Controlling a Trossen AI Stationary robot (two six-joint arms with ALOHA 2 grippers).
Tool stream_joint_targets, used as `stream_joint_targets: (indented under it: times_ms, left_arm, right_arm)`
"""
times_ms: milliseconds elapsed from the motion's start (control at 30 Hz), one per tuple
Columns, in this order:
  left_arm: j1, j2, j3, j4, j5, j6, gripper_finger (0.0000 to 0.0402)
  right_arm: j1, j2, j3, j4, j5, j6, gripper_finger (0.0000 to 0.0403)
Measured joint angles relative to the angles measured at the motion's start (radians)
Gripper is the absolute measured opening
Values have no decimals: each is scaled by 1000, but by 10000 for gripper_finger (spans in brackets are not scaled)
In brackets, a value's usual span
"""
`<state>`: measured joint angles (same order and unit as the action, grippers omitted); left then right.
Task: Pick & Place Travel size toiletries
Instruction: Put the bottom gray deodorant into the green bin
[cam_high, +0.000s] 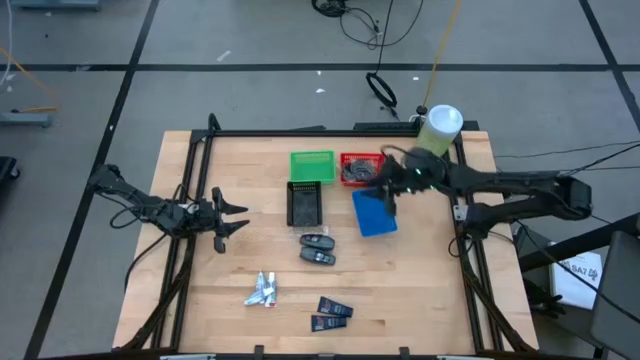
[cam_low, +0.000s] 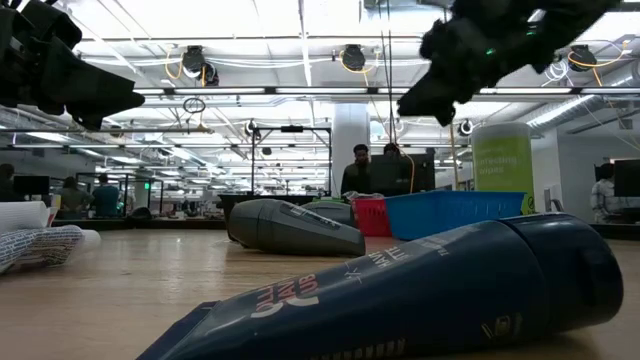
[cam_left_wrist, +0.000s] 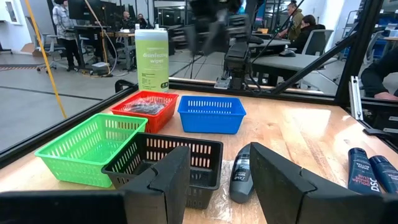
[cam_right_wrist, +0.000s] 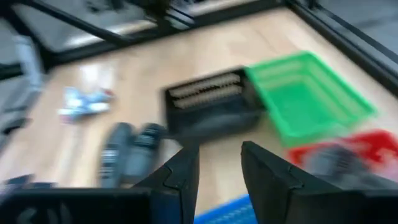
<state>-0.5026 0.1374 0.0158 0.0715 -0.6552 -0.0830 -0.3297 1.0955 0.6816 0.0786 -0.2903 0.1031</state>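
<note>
Toiletries lie loose on the wooden table: from left to right, crinkly silver-white mini tubes, two black oval pieces below the black bin, and two dark navy tubes near the front edge. All look light; the soft tubes should yield, best pinched across the body, while the smooth ovals may slip. The left gripper waits at the table's left with fingers apart and empty; the right gripper, over the blue bin, shows a gap between its fingers and holds nothing.
</note>
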Motion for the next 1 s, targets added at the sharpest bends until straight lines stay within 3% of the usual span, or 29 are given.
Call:
stream_joint_targets:
  times_ms: [300, 500, 800, 1000]
  left_arm:
    - [0, 0, 0, 0, 0, 0, 164]
    - [0, 0, 0, 0, 0, 0, 163]
    - [0, 0, 0, 0, 0, 0, 163]
    - [0, 0, 0, 0, 0, 0, 164]
  right_arm:
    - [261, -196, -316, 397, 45, 55, 92]
    - [332, -259, -493, 647, 80, 102, 80]
    - [372, -393, -559, 719, 20, 105, 61]
    - [372, -538, -559, 612, -10, 120, 47]
